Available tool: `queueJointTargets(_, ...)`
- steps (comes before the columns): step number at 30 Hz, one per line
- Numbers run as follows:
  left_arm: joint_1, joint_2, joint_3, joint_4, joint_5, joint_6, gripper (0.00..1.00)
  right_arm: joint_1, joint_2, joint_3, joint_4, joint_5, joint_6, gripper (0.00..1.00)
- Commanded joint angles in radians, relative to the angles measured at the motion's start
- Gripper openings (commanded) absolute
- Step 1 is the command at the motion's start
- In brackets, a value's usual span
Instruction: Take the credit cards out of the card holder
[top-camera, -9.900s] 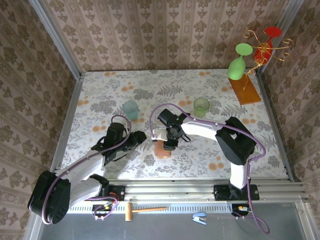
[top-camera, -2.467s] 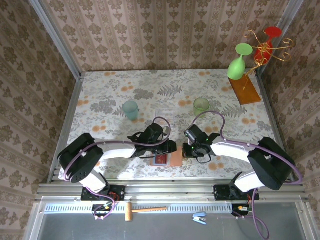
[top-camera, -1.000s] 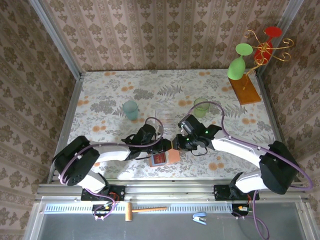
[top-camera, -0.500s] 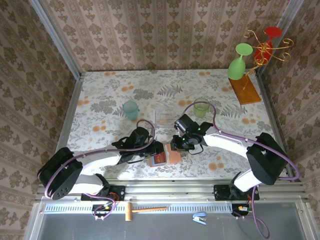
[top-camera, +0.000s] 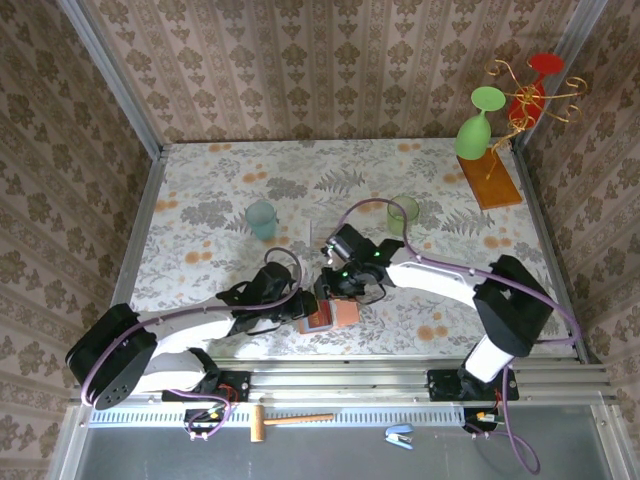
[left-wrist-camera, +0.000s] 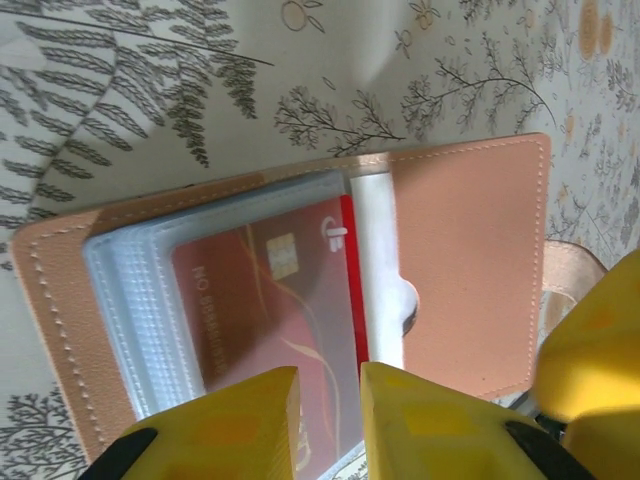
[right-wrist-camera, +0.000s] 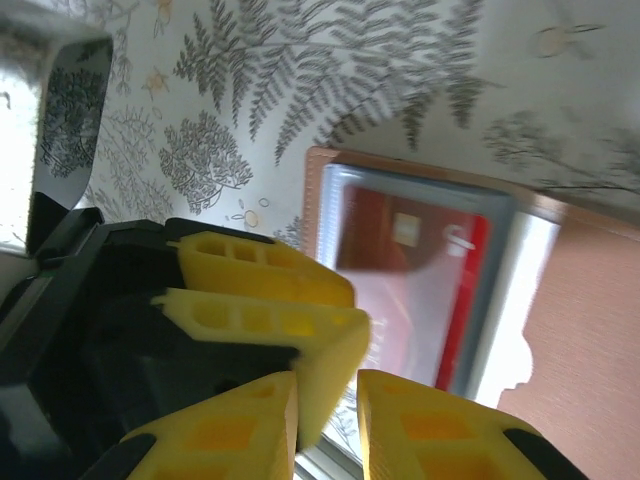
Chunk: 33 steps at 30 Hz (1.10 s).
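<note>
The card holder (left-wrist-camera: 470, 260) lies open and flat, nearer my bases than the pale green-blue cup (top-camera: 261, 219) and to its right. Its long axis runs left to right, with the clear sleeves (left-wrist-camera: 130, 290) on the left half and the bare leather flap on the right. My left gripper (left-wrist-camera: 328, 410) is nearly closed, over the sleeves, pinching nothing. My right gripper (right-wrist-camera: 328, 420) shows a narrow gap at the holder's edge; I cannot tell whether it grips anything. I count one holder and one red credit card (left-wrist-camera: 270, 300), inside a sleeve.
</note>
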Motion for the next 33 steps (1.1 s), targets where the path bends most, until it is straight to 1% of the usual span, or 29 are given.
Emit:
queueJointTargets(1,0.01,0.012,-0.016,0.003,-0.006,-0.001,0.23,0.031,0.055,0.063,-0.087,0.04,-0.02,0.22)
queueJointTargets(3,0.013,0.012,-0.02,0.008,-0.008,-0.004,0.23,0.035,0.07,0.083,-0.157,0.119,-0.042,0.22)
queueJointTargets(8,0.018,0.007,-0.031,0.006,-0.006,-0.002,0.24,0.034,0.068,0.105,-0.309,0.266,-0.095,0.22)
queueJointTargets(13,0.025,0.007,-0.044,0.007,-0.003,0.0,0.23,0.016,0.035,0.09,-0.378,0.342,-0.129,0.22)
queueJointTargets(17,0.025,0.007,-0.052,0.01,-0.003,-0.002,0.24,-0.014,0.014,0.05,-0.366,0.339,-0.139,0.23)
queueJointTargets(28,0.046,0.01,-0.054,0.009,-0.002,0.007,0.23,-0.05,0.013,-0.087,-0.205,0.214,-0.093,0.25)
queueJointTargets(33,0.068,0.01,-0.057,0.014,0.008,0.014,0.24,-0.051,0.019,-0.139,-0.155,0.206,-0.056,0.2)
